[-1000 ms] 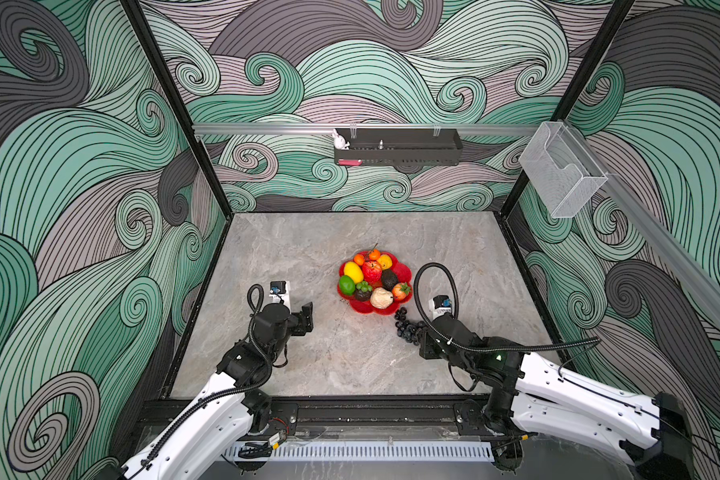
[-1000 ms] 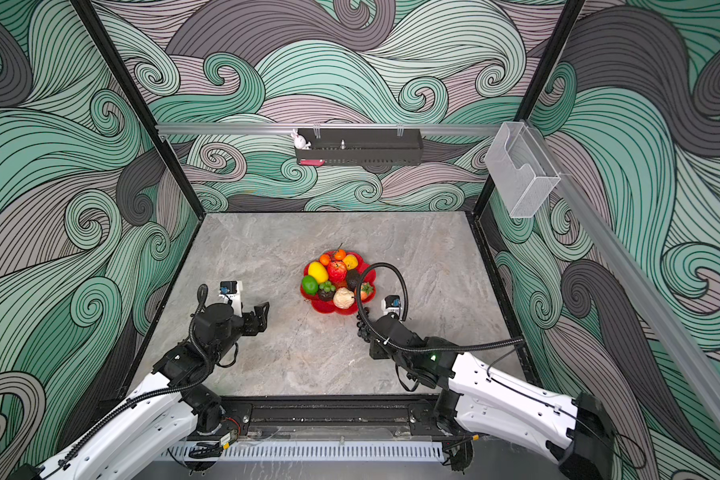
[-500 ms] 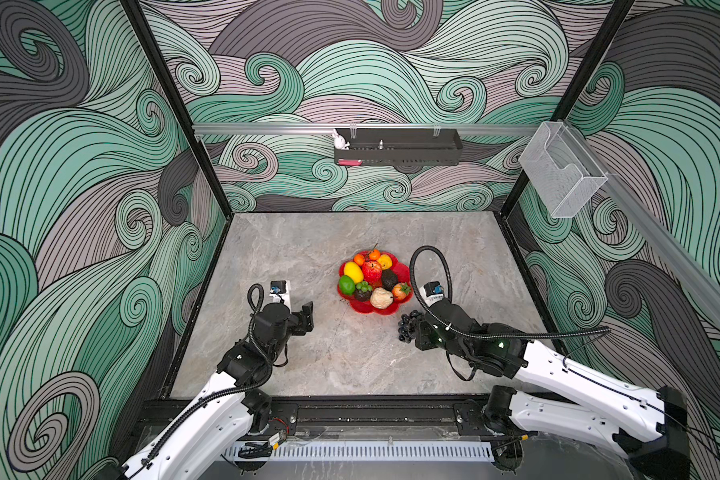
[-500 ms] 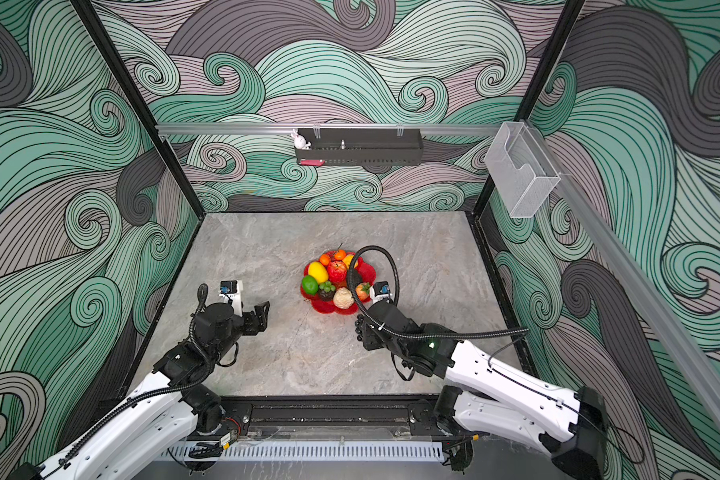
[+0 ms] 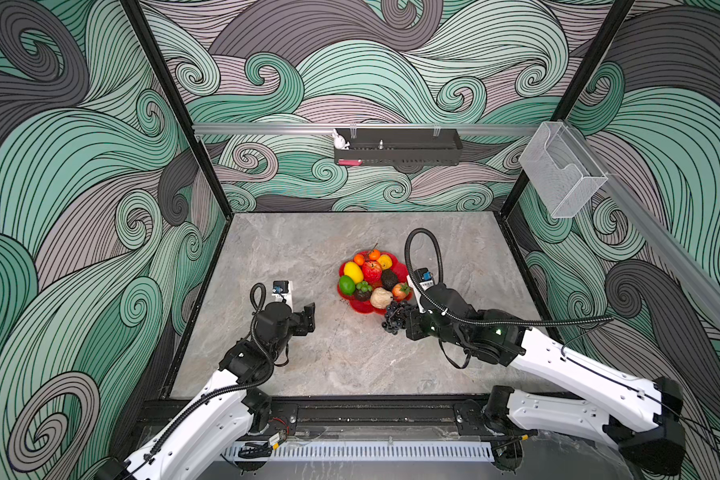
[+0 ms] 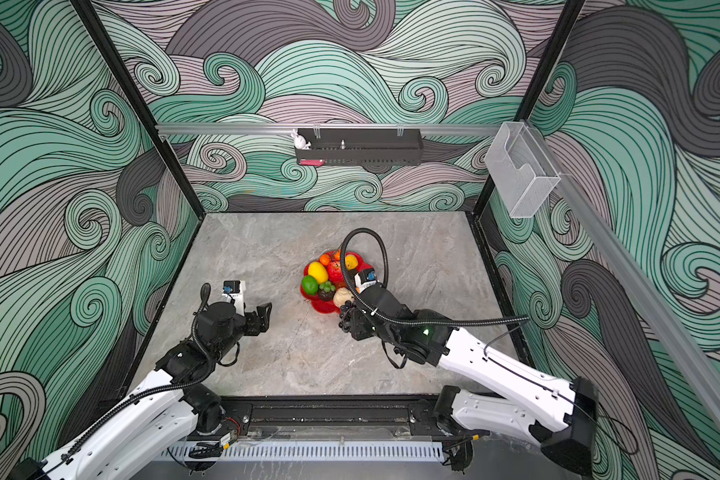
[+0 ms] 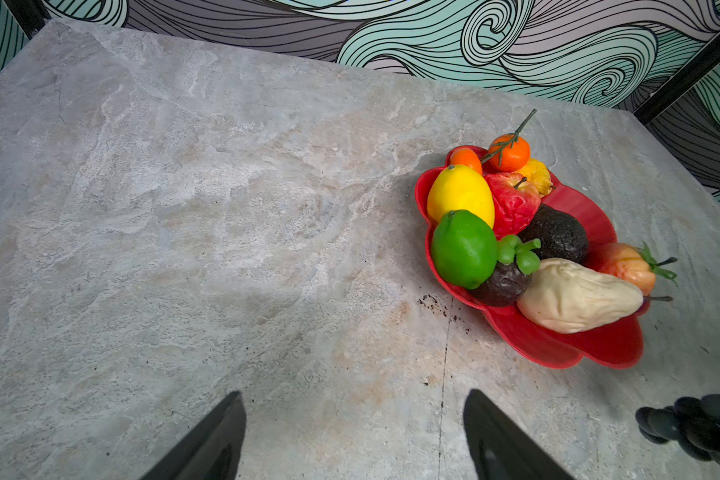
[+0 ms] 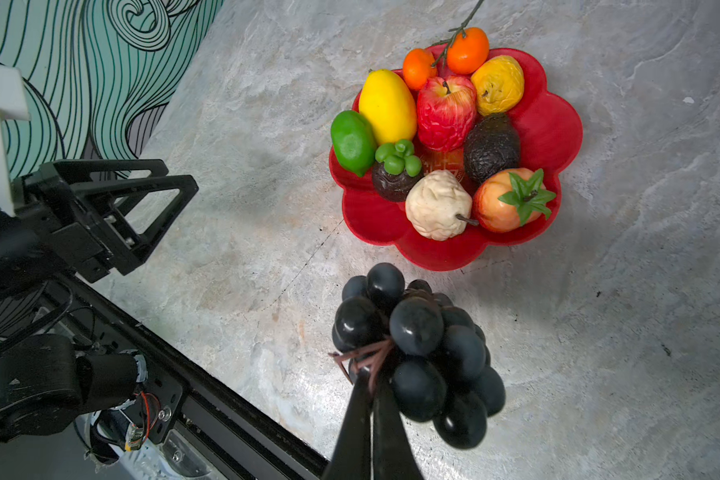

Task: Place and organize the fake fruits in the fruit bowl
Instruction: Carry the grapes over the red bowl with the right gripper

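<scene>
Red glossy plastic with a scalloped petal rim: your fruit bowl point(image 8: 558, 124) sits on the grey stone-patterned worktop point(image 5: 308, 249), slightly right of the middle in both top views. Ten fruits lie in it. On the side nearest your left arm, the green lime point(image 8: 352, 143) and the yellow lemon point(image 8: 387, 106) lie touching. At the far rim sit two oranges point(image 8: 466, 50) on a thin twig, with the wrinkled yellow pear point(image 8: 497, 85) beside them. The red apple point(image 8: 445, 112) is in the middle, pressed against the lemon, and the dark avocado point(image 8: 491, 147) lies just nearer than the apple. Along the near rim you have, side by side, a dark round fruit with a green cap point(image 8: 393, 178), the cream lumpy fruit point(image 8: 437, 205) and a red-orange fruit with green leaves point(image 8: 508, 201).

One fruit is outside the bowl: the dark grape bunch point(image 8: 416, 332). Your right fingers point(image 8: 356, 424) are pressed together on its brown stem. The bunch hangs from them just beside the bowl's near rim, over the worktop and not inside the dish. The lowest grapes hang clear of the worktop.

Your left fingers point(image 7: 213, 440) are spread wide with nothing between them; the left wrist view shows only bare worktop in the gap. They are to the left of the bowl, well apart from it, and point toward it.
</scene>
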`<action>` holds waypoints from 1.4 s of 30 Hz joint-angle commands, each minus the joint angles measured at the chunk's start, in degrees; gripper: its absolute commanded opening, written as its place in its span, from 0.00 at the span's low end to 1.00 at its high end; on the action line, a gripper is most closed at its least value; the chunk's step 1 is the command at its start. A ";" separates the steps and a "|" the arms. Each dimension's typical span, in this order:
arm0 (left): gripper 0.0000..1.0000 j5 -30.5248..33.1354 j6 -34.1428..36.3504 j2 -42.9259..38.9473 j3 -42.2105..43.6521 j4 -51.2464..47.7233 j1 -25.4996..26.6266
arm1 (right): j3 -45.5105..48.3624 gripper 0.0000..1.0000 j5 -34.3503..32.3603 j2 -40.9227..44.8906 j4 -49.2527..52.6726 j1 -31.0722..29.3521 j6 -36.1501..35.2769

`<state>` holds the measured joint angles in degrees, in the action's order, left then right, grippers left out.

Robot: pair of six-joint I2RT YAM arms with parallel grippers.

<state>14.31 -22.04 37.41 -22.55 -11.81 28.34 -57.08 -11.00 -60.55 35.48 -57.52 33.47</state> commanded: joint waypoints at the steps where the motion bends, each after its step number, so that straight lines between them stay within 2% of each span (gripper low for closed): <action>1: 0.84 -0.25 0.63 0.15 -0.92 1.00 0.40 | -3.45 0.00 2.58 -1.23 -0.94 0.28 -1.28; 5: 0.85 0.24 0.60 0.04 -1.01 0.83 0.40 | -6.58 0.00 3.95 -3.55 -1.02 0.25 -2.04; 8: 0.91 0.28 0.69 0.01 -0.92 0.82 0.40 | -9.06 0.00 4.32 -5.65 -1.10 0.26 -2.99; 22: 0.92 0.15 0.73 -0.34 -1.01 0.56 0.43 | -21.25 0.00 4.67 -16.76 -0.66 0.57 -7.79; 27: 0.97 -0.33 0.64 -0.59 -0.83 0.90 0.40 | -24.74 0.00 6.03 -20.90 0.02 1.64 -8.19; 42: 0.99 -0.53 0.51 -0.39 -0.76 1.09 0.44 | -29.28 0.00 8.97 -28.68 -0.47 4.87 -9.35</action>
<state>14.28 -21.52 37.28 -22.55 -11.75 28.34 -84.64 -2.92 -88.99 35.83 -53.56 25.19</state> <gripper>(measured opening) 0.986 0.052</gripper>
